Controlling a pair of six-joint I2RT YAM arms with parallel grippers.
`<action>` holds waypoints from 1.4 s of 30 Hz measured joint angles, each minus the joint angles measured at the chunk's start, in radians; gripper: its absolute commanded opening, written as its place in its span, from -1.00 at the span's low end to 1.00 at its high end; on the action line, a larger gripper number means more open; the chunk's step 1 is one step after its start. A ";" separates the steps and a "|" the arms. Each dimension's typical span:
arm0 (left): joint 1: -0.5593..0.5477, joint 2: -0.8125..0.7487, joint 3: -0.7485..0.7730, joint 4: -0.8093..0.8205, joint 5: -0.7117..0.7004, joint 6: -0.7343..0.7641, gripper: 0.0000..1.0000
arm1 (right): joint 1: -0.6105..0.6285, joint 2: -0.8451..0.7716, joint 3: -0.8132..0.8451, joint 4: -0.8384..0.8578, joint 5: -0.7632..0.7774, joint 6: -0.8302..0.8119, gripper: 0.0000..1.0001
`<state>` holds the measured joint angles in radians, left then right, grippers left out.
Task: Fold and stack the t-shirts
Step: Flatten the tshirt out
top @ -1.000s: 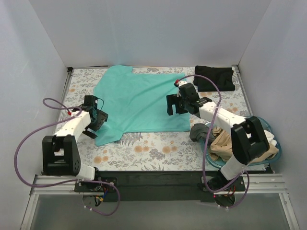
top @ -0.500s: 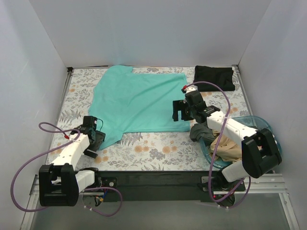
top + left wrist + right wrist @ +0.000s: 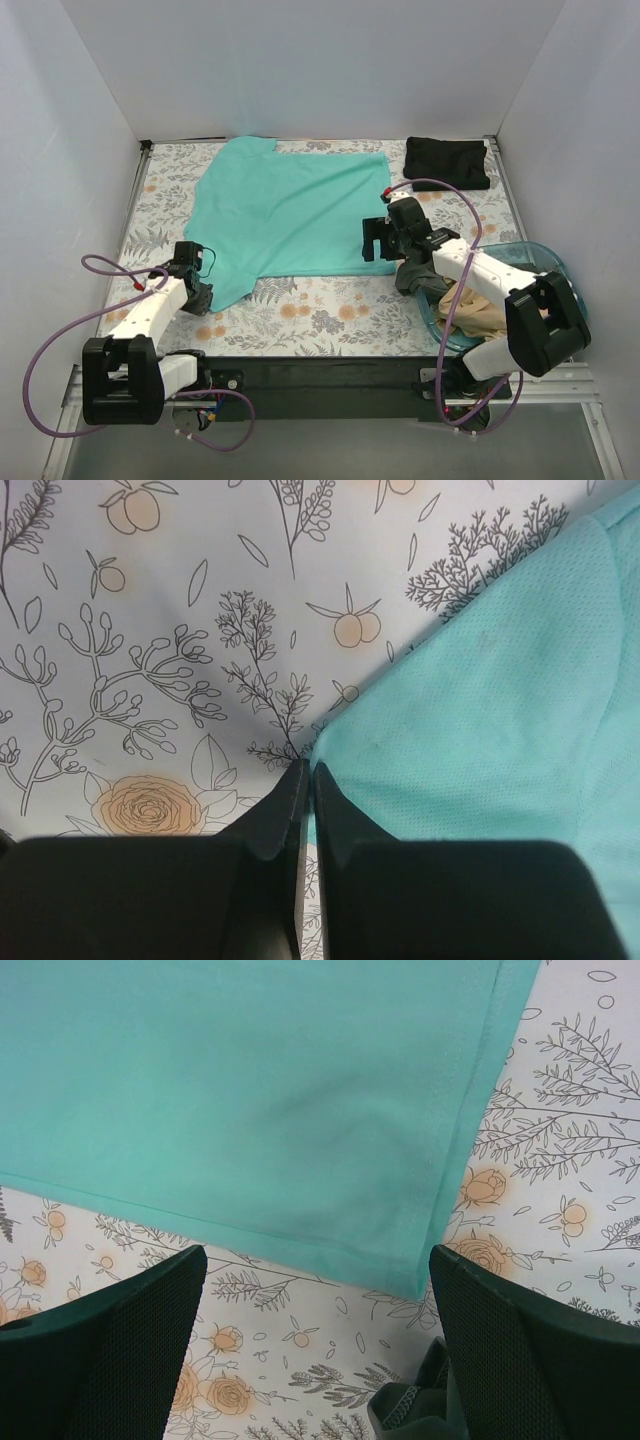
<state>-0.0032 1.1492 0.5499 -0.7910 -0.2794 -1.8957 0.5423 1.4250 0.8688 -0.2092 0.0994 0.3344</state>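
Observation:
A bright teal t-shirt [image 3: 290, 210] lies spread flat on the floral tablecloth [image 3: 330, 310]. My left gripper [image 3: 200, 295] sits at its near-left corner. In the left wrist view the left gripper [image 3: 310, 780] is shut, with the teal t-shirt [image 3: 500, 700] edge pinched between the fingers. My right gripper [image 3: 375, 240] hovers open over the shirt's near-right corner. In the right wrist view the right gripper [image 3: 318, 1300] holds nothing, and the teal t-shirt [image 3: 260, 1100] corner lies just ahead of it. A folded black t-shirt [image 3: 447, 162] rests at the back right.
A translucent blue basket [image 3: 548, 262] stands at the near right, with a tan t-shirt [image 3: 475, 310] in it. A dark grey t-shirt [image 3: 412, 275] hangs over its left rim, and this dark grey t-shirt [image 3: 410, 1410] lies close under my right fingers. White walls enclose three sides of the table.
My left gripper moved to the teal t-shirt's near-left corner and closed on its edge. My right gripper moved nearer, over the near-right corner, staying open.

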 measured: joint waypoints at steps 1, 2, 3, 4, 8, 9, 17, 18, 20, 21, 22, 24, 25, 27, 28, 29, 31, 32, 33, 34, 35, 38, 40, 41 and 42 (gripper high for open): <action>0.000 -0.003 -0.002 0.003 0.000 0.000 -1.00 | 0.000 -0.004 -0.004 -0.001 0.001 0.003 0.97; 0.000 -0.006 -0.003 0.006 0.000 0.000 -1.00 | 0.000 -0.007 -0.008 0.000 0.003 0.004 0.97; 0.000 -0.008 -0.004 0.008 0.000 0.000 -1.00 | 0.000 -0.009 -0.011 0.001 0.003 0.007 0.97; 0.000 -0.010 -0.005 0.010 0.000 0.000 -1.00 | 0.000 -0.010 -0.015 0.001 0.005 0.008 0.97; 0.000 -0.013 -0.005 0.017 -0.002 0.001 -1.00 | -0.002 0.005 -0.017 0.003 0.021 0.016 0.96; 0.000 -0.013 -0.005 0.018 -0.002 0.003 -1.00 | -0.004 0.017 -0.017 0.003 0.025 0.019 0.95; 0.000 -0.012 -0.005 0.019 -0.013 0.004 -1.00 | -0.036 0.062 -0.062 0.043 0.028 0.057 0.84; 0.000 -0.012 -0.005 0.019 -0.014 0.004 -1.00 | -0.039 0.053 -0.074 0.058 0.025 0.060 0.83; 0.000 -0.012 -0.005 0.021 -0.015 0.004 -1.00 | -0.046 0.030 -0.094 0.080 0.018 0.065 0.77; 0.000 -0.012 -0.005 0.022 -0.016 0.004 -1.00 | -0.050 0.020 -0.101 0.087 0.014 0.068 0.76; 0.000 -0.012 -0.005 0.023 -0.016 0.004 -1.00 | -0.052 0.014 -0.107 0.092 0.012 0.071 0.73; 0.000 -0.011 -0.005 0.028 -0.016 0.006 -1.00 | -0.058 0.010 -0.113 0.099 0.009 0.072 0.59; 0.000 -0.009 -0.005 0.032 -0.016 0.007 -1.00 | -0.061 0.012 -0.113 0.098 0.008 0.072 0.55; 0.000 -0.006 -0.005 0.035 -0.016 0.008 -1.00 | -0.067 0.024 -0.113 0.098 0.001 0.075 0.54; 0.000 -0.006 -0.005 0.036 -0.015 0.011 -1.00 | -0.069 0.035 -0.113 0.097 -0.003 0.074 0.54; 0.000 -0.005 -0.005 0.036 -0.015 0.011 -1.00 | -0.069 0.049 -0.113 0.097 -0.009 0.074 0.53; 0.000 -0.005 -0.004 0.037 -0.015 0.014 -1.00 | -0.069 0.074 -0.111 0.089 -0.017 0.073 0.49; 0.000 -0.005 -0.003 0.036 -0.015 0.014 -1.00 | -0.070 0.085 -0.111 0.073 -0.017 0.072 0.44; 0.000 -0.005 -0.003 0.036 -0.015 0.014 -1.00 | -0.071 0.091 -0.106 0.066 -0.016 0.069 0.41; 0.000 -0.005 -0.002 0.036 -0.015 0.014 -1.00 | -0.072 0.095 -0.098 0.058 -0.015 0.068 0.40; 0.000 -0.005 0.000 0.037 -0.015 0.015 -1.00 | -0.072 0.102 -0.092 0.047 -0.012 0.065 0.33; 0.000 -0.005 0.001 0.040 -0.014 0.015 -1.00 | -0.072 0.116 -0.074 0.028 0.002 0.060 0.22; 0.000 -0.005 0.002 0.040 -0.014 0.015 -1.00 | -0.072 0.120 -0.072 0.024 0.010 0.058 0.14; 0.000 -0.005 0.003 0.040 -0.014 0.015 -1.00 | -0.072 0.120 -0.072 0.023 0.014 0.058 0.03; 0.000 -0.005 0.005 0.040 -0.014 0.017 -1.00 | -0.072 0.121 -0.071 0.021 0.020 0.056 -0.03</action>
<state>-0.0032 1.1446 0.5545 -0.7509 -0.2935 -1.8790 0.4706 1.5459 0.7979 -0.1883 0.1192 0.3904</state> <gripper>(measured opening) 0.018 0.552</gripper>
